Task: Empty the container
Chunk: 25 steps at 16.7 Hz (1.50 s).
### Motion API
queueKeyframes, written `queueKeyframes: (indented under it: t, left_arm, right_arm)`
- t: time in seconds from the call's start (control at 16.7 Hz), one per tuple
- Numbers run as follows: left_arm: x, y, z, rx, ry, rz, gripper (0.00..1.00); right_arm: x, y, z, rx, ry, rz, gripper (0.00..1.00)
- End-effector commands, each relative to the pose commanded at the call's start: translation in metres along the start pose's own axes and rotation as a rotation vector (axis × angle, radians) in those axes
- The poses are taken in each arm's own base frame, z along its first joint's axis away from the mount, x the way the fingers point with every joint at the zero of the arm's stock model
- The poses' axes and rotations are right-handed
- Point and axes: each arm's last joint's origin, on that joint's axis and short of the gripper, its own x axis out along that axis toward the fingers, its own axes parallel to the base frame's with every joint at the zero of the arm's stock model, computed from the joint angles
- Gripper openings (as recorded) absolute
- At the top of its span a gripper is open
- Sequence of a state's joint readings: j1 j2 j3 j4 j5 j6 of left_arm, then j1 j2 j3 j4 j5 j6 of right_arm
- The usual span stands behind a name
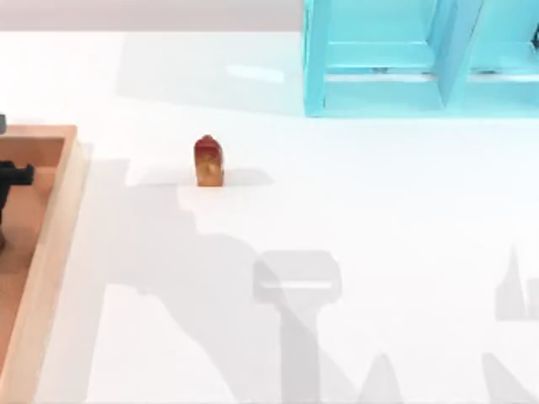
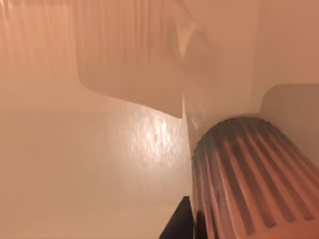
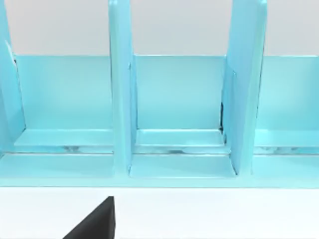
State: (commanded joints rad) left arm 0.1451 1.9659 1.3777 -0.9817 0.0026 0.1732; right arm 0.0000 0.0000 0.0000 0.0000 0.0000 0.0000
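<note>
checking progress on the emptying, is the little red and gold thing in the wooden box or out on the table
Out. The red and gold item stands on the white table, apart from the container at the left edge.

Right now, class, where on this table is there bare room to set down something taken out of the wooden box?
The broad white table between the small red-and-yellow object and the top view's right edge is bare, below the turquoise shelf. Crowded: the wooden box at the left, where the left gripper works beside a ribbed cup.
</note>
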Motion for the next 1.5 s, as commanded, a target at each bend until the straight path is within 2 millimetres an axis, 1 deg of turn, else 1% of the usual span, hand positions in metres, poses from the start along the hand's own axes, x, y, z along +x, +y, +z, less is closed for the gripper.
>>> queueKeyframes:
  t: [0.12, 0.18, 0.6, 0.78, 0.96, 1.08, 1.2, 1.32, 1.5]
  left_arm:
    - [0.0, 0.0, 0.0, 0.0, 0.0, 0.0, 0.02]
    - [0.0, 0.0, 0.0, 0.0, 0.0, 0.0, 0.0]
    - [0.0, 0.0, 0.0, 0.0, 0.0, 0.0, 0.0]
    - [-0.003, 0.005, 0.002, -0.012, -0.016, 0.002, 0.0]
    - [-0.024, 0.02, 0.01, -0.056, -0.085, 0.011, 0.0]
    - [-0.044, 0.031, 0.015, -0.084, -0.112, 0.019, 0.0]
    - [-0.066, 0.036, 0.016, -0.099, -0.114, 0.027, 0.0]
    - [-0.089, 0.033, 0.015, -0.09, -0.098, 0.03, 0.0]
    - [-0.116, 0.016, 0.006, -0.043, -0.037, 0.016, 0.0]
  right_arm:
    - [0.0, 0.0, 0.0, 0.0, 0.0, 0.0, 1.0]
    - [0.0, 0.0, 0.0, 0.0, 0.0, 0.0, 1.0]
    - [0.0, 0.0, 0.0, 0.0, 0.0, 0.0, 1.0]
    - [0.0, 0.0, 0.0, 0.0, 0.0, 0.0, 1.0]
    - [0.0, 0.0, 0.0, 0.0, 0.0, 0.0, 1.0]
    - [0.0, 0.0, 0.0, 0.0, 0.0, 0.0, 1.0]
    - [0.0, 0.0, 0.0, 0.0, 0.0, 0.0, 1.0]
    - [0.0, 0.0, 0.0, 0.0, 0.0, 0.0, 1.0]
    - [0.0, 0.0, 0.0, 0.0, 0.0, 0.0, 1.0]
